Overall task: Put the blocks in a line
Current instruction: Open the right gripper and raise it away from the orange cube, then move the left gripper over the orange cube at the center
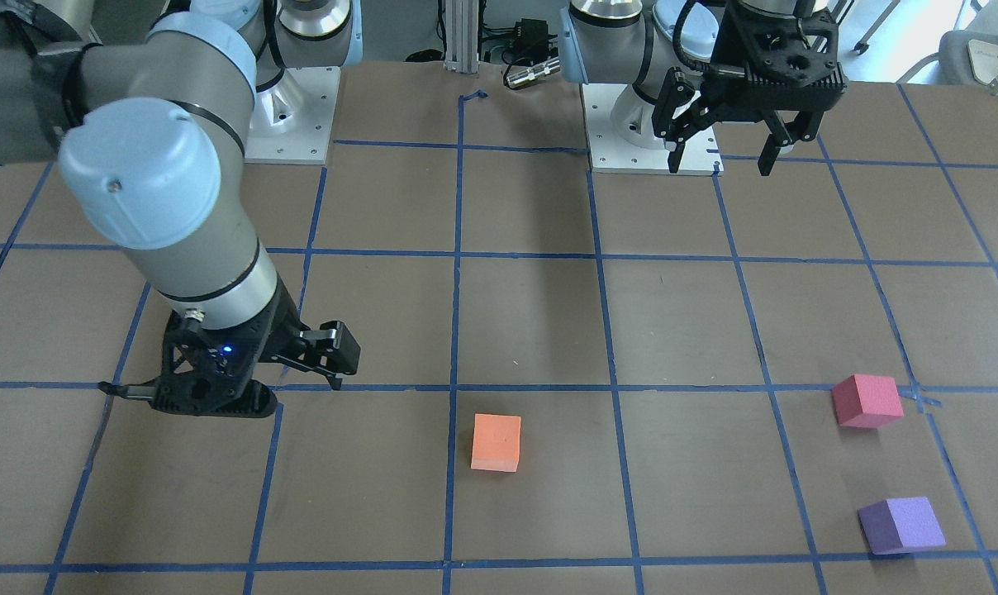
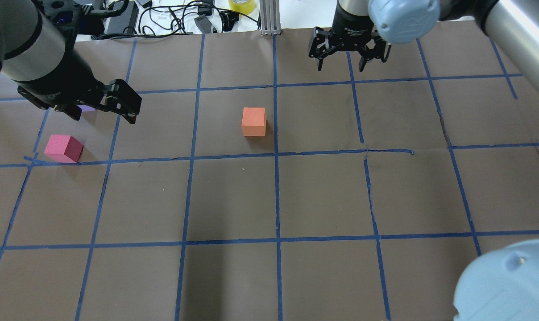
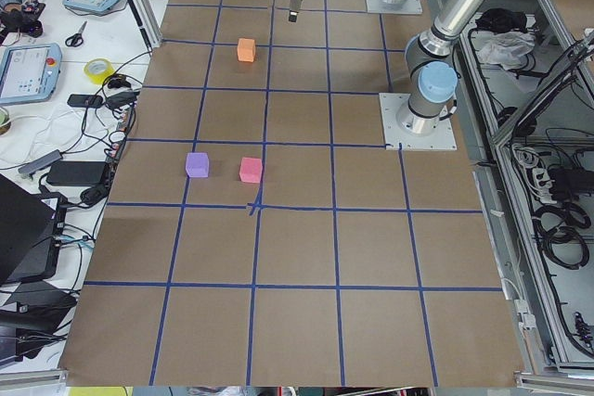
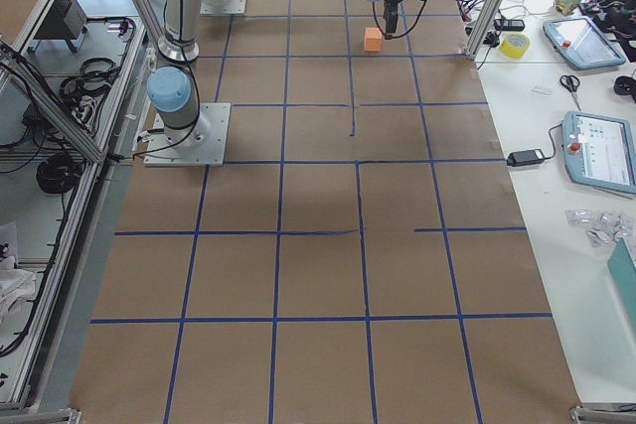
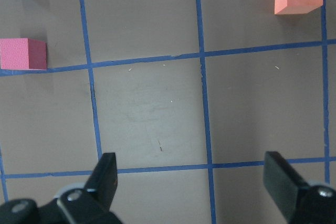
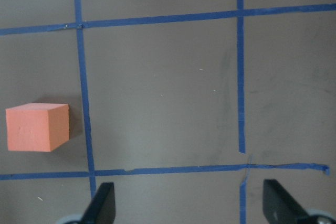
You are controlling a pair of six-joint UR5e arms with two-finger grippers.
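Observation:
The orange block (image 1: 496,442) lies near the middle of the table; it also shows in the overhead view (image 2: 254,121). The pinkish-red block (image 1: 867,401) and the purple block (image 1: 902,525) lie apart on my left side. In the overhead view the pinkish-red block (image 2: 64,148) is plain, and the purple block (image 2: 87,108) is mostly hidden behind my left gripper (image 2: 104,117). My left gripper (image 1: 719,165) is open and empty, raised high near its base. My right gripper (image 1: 222,384) is open and empty, well above the table beside the orange block (image 6: 37,127).
The table (image 2: 323,191) is brown with a blue tape grid. Cables and a yellow tape roll (image 2: 242,5) lie beyond its far edge. The arm bases (image 1: 652,124) stand at the robot's edge.

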